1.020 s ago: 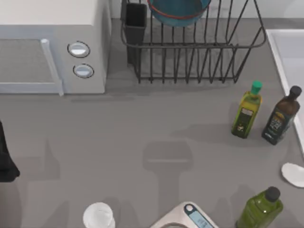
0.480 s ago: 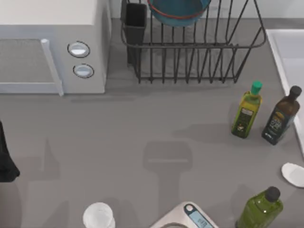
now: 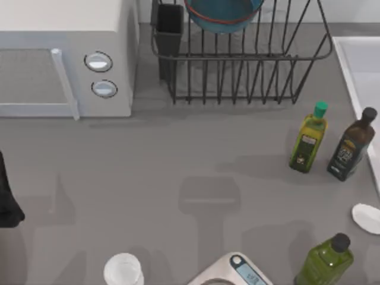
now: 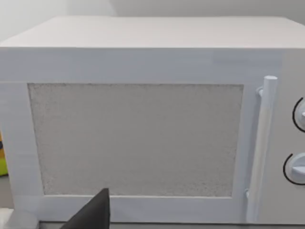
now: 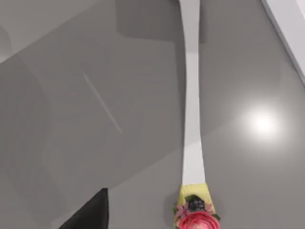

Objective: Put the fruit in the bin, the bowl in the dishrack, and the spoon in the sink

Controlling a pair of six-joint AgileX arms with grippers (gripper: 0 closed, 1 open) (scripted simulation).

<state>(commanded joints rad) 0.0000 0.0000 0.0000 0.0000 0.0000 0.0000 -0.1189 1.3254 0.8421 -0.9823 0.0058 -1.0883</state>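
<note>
At the top view's left edge a dark piece of the left arm (image 3: 7, 196) sits parked beside the white box-shaped microwave (image 3: 65, 56); the left wrist view faces that microwave's door. Whether either pincer is wide or narrow cannot be told. Rightward, the wide round blue bowl (image 3: 222, 13) rests in the large black wire dishrack (image 3: 237, 59). At the right edge, the pale rim of the rectangular sink (image 3: 353, 71) runs down to the small white spoon (image 3: 366, 217), lying on the grey worktop (image 3: 178, 166). The right wrist view adds its long slim handle (image 5: 192, 95), stretching lengthwise away from the camera, a flower decoration at one end.
</note>
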